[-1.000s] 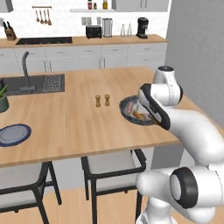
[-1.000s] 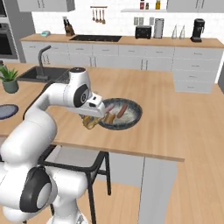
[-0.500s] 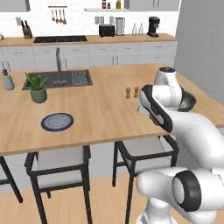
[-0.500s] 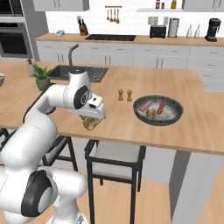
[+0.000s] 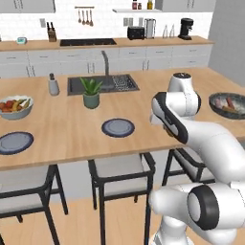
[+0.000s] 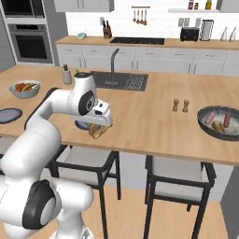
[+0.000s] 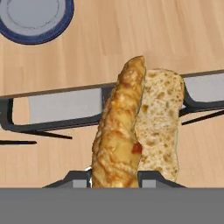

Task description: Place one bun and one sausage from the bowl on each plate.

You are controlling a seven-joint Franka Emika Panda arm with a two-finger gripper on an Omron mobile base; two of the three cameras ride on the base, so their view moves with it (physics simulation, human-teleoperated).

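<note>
**One bun in the claw, two plates on the counter**

The gripper (image 7: 114, 177) is clenched on one bun (image 7: 120, 127) above the counter's near edge. Two plates (image 5: 117, 128) (image 5: 15, 142) lie left; the bowl (image 6: 219, 122), far right, holds two sausages (image 6: 226, 118) and a bun.
</note>
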